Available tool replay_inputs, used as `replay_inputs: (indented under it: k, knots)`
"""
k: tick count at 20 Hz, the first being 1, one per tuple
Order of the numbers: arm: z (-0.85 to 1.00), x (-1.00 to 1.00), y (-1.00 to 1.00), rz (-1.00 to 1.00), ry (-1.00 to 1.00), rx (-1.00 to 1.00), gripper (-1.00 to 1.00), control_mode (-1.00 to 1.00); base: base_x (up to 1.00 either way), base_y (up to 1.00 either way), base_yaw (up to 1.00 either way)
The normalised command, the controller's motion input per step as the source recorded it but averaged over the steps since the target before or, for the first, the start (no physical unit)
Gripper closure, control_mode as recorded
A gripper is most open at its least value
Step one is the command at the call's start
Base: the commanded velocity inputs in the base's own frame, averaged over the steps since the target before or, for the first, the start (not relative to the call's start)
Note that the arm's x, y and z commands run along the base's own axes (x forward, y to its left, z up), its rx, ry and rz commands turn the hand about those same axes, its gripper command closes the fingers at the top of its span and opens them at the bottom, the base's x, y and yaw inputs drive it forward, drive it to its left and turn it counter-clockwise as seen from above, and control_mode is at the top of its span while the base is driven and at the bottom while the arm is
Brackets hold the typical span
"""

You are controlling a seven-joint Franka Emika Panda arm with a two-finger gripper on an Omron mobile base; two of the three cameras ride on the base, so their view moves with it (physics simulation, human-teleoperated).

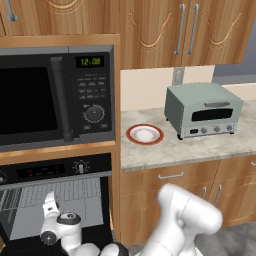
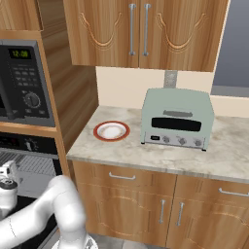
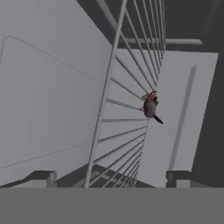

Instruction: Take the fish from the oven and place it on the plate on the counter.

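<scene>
Black microwave (image 1: 55, 97) – green toaster oven (image 1: 202, 110) right.

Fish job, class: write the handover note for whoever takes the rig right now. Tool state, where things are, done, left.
Tool: open, empty, in front of the open oven, pointing at the rack.
Fish: lying on the wire rack inside the oven, not yet touched.
Plate: bare, on the counter left of the toaster oven.
Done: oven open, approach begun.
Left: grasp the fish, lift it out, set it on the plate.
</scene>
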Motion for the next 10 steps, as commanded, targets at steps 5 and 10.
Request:
replay_inputs:
  k: [5, 10]
  knots:
    - [-0.73, 0.44, 0.13, 0.00, 0.00, 0.00, -1.00, -1.00, 0.00, 0.00, 0.00]
    - [-0.69, 0.22, 0.18, 0.00, 0.00, 0.00, -1.00, -1.00, 0.00, 0.00, 0.00]
